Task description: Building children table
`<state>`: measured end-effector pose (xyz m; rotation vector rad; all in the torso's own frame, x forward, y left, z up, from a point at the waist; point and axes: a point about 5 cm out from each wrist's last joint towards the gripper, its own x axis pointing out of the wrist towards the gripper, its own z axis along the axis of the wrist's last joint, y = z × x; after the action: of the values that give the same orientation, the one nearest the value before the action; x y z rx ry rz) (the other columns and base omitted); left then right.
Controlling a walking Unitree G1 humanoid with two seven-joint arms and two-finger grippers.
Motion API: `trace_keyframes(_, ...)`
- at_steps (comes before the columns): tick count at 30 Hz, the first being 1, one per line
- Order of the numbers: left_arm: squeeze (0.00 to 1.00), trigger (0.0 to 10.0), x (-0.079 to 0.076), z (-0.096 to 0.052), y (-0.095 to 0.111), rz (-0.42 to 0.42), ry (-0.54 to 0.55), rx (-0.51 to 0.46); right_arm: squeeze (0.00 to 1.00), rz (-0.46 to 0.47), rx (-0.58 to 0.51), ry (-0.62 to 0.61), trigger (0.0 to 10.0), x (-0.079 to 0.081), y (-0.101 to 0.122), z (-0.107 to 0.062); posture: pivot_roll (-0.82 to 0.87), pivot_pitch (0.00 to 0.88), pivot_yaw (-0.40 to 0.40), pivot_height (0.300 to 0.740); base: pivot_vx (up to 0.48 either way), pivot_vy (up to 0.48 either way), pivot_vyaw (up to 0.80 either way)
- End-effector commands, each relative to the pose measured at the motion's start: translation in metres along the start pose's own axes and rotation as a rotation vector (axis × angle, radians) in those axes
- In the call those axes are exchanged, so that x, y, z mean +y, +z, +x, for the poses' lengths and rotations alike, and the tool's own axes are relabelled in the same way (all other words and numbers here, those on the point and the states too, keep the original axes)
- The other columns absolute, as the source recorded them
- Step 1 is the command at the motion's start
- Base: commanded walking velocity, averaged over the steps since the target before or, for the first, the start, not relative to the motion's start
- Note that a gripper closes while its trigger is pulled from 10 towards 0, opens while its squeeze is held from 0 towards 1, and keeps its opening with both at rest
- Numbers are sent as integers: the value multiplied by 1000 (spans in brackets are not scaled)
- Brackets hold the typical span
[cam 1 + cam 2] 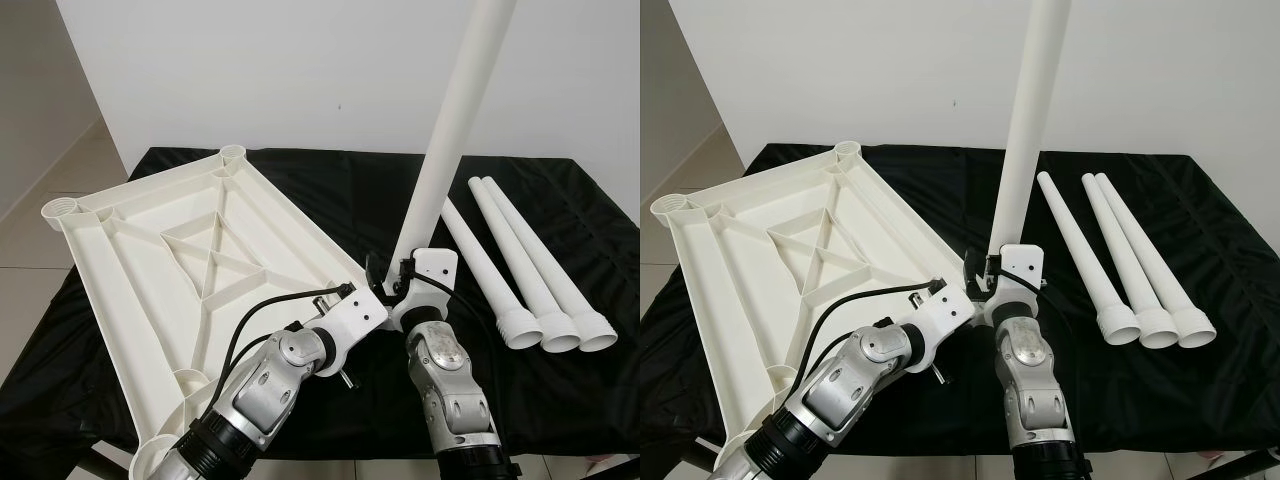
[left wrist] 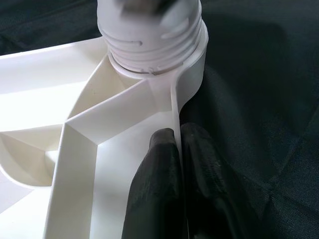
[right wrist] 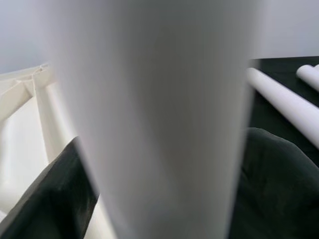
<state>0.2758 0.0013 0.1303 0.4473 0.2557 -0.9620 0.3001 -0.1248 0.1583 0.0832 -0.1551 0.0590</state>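
Two arms are seen nearest the camera, meeting at the near right corner of the tabletop [image 1: 190,260], which lies upside down with its ribs showing on a desk [image 1: 330,420] covered with black cloth. The left gripper [image 2: 177,149] is clamped on the thin rim wall of the tabletop just beside the corner socket [image 2: 192,64], one black finger on each side of the wall, so the jaws are held narrow with the rim between them. The right gripper [image 3: 159,164] is closed around a leg [image 1: 455,120], which is held nearly upright with a slight tilt; its threaded end is seated at the mouth of that socket, as seen in the left wrist view. How deep the thread has gone cannot be told. The step in hand is judged to be the fitting of the first leg. Next, the leg would need to be straightened over the socket and turned down into it while the tabletop is held steady; cross-threading is the risk if the tilt is kept. Farther right, three spare legs [image 1: 520,260] are laid side by side on the cloth, threaded ends toward the robot. Three other sockets, at the remaining corners, are still unfilled.
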Motion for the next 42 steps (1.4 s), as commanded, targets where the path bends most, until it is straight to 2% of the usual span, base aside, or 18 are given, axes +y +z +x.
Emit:
trace_keyframes(1,0,10000,-6,2,-5,19,-32,0,929,-1,-30,7,10000,-5,5,-1,-130,13,10,740,0,0,0)
trace_keyframes(2,0,10000,-6,2,-5,18,-32,1,929,-1,-28,13,10000,-6,5,-2,-130,13,10,740,0,0,0)
trace_keyframes(3,0,10000,-7,2,-5,13,-39,0,0,-4,-24,11,10000,-8,4,-2,-132,14,10,740,0,0,0)
trace_keyframes(4,0,10000,-7,2,-5,13,-39,0,0,-4,-24,11,10000,-8,4,-2,-132,14,10,740,0,0,0)
trace_keyframes(5,694,10000,-7,2,-5,5,-46,0,0,-10,-22,7,10000,-10,4,-2,-134,16,11,740,0,0,0)
trace_keyframes(6,1000,10000,-8,2,-5,-1,-54,-1,0,-15,-22,4,10000,-11,4,-2,-134,16,11,740,0,0,0)
trace_keyframes(11,1000,10000,-9,2,-6,12,-48,6,0,-20,-24,-3,10000,-13,5,-1,-135,18,12,740,0,0,0)
trace_keyframes(12,0,10000,-9,2,-6,15,-49,7,0,-21,-24,-2,10000,-14,5,-1,-135,19,12,740,0,0,0)
trace_keyframes(21,0,10000,-9,1,-6,12,-49,0,0,-21,-28,9,10000,-14,7,-1,-135,23,13,740,0,0,0)
trace_keyframes(22,0,8275,-9,1,-6,8,-51,-2,0,-23,-29,9,10000,-15,7,-1,-135,23,12,740,0,0,0)
trace_keyframes(23,0,8275,-9,1,-6,8,-51,-2,0,-23,-29,9,10000,-15,7,-1,-135,23,12,740,0,0,0)
trace_keyframes(24,0,0,-10,1,-6,0,-55,-7,0,-26,-30,8,10000,-15,7,-1,-135,23,12,740,0,0,0)
trace_keyframes(38,0,0,-12,-1,-6,8,-72,-15,0,-35,-30,37,10000,-18,7,-3,-137,29,16,740,0,0,0)
trace_keyframes(39,0,10000,-12,-1,-7,16,-72,-7,0,-20,-27,71,10000,-18,7,-5,-138,32,17,740,0,0,0)
trace_keyframes(42,0,10000,-11,0,-8,30,-73,5,0,3,-2,216,10000,-17,4,-11,-140,34,19,740,0,0,0)
